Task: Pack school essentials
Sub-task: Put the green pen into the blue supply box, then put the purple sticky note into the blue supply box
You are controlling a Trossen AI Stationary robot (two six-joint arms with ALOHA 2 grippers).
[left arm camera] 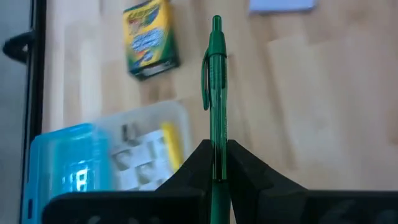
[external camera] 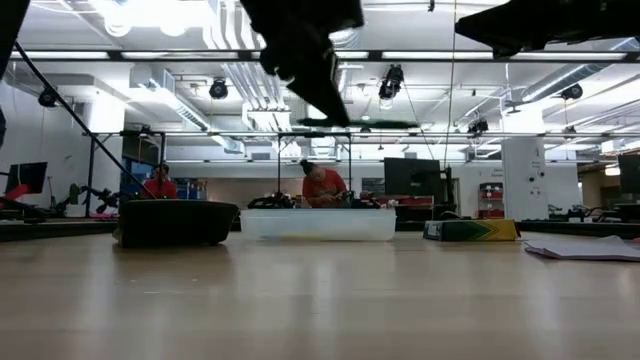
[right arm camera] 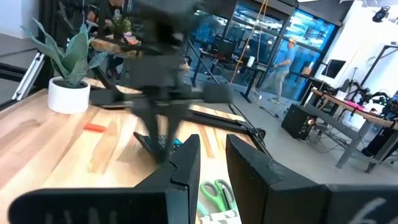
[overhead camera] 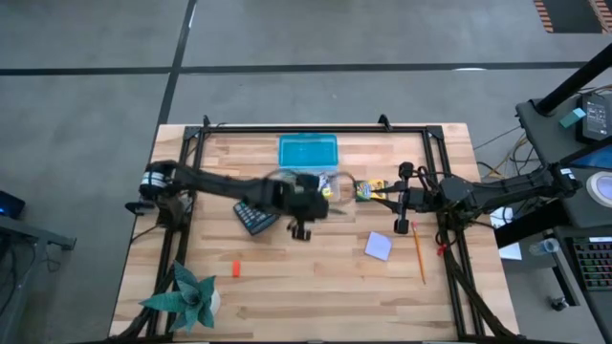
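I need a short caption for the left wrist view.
Left gripper holds a green pen above the clear box.

Robotics lab or workshop — big open industrial hall. Bare grey concrete floor around a wooden table framed by black metal rails. Exposed ceiling ducts and strip lights overhead. Monitors and benches across the room, people seated at them, one in a red top. Glass-walled bays behind, a person walking. Cables and gear crowd the bench off the table's right edge.
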